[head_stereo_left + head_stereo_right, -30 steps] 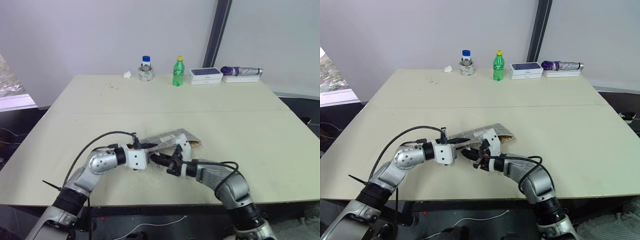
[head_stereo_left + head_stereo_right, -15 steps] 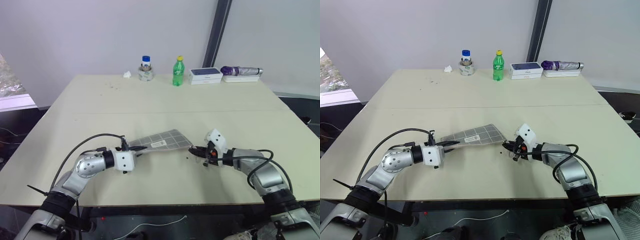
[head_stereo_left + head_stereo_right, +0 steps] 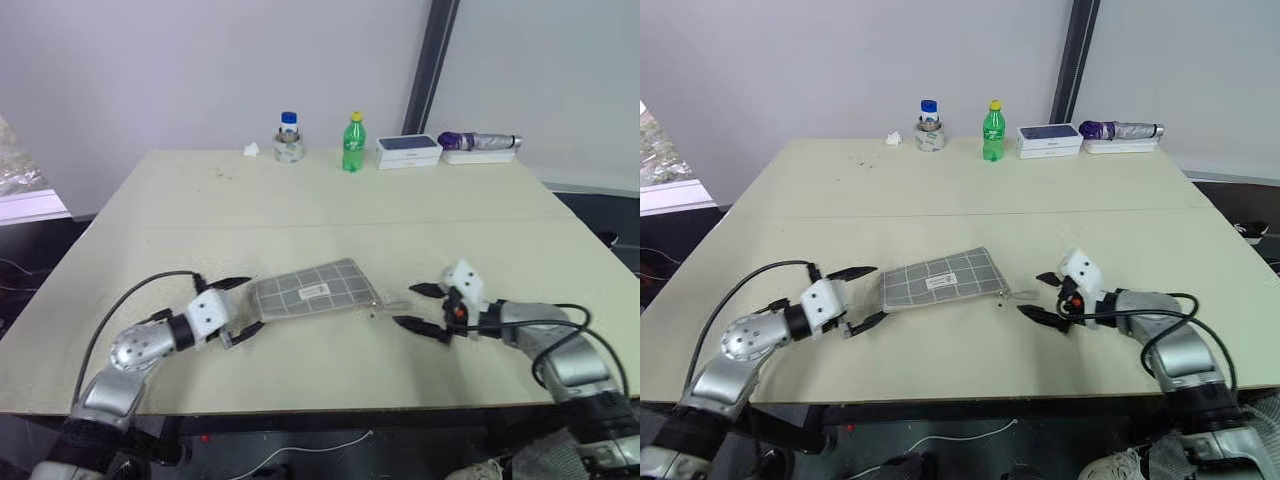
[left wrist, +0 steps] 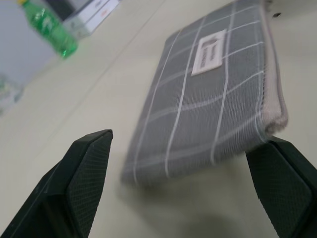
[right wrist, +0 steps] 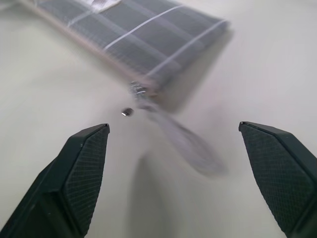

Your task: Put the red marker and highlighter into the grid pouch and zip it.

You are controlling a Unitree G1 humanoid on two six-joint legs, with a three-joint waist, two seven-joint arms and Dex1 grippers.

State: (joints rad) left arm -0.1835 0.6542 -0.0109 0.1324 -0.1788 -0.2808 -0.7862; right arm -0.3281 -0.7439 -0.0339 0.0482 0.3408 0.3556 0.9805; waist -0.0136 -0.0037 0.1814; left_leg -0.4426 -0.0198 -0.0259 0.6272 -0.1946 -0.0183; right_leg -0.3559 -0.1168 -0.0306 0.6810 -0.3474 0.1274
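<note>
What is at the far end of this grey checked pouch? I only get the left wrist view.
Observer: The right claw, open, sits a little way off that end, touching nothing.
Operator: Is anything lying between them?
Observer: A pale pull strap trails from the pouch's corner onto the table.
Operator: What else is on the table?
Observer: A purple bundle, perhaps a folded umbrella, lies at the far edge.

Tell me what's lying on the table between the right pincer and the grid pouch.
The pouch's pale zipper pull strap and a tiny dark speck lie between the right pincer and the grid pouch, seen in the right wrist view.
</note>
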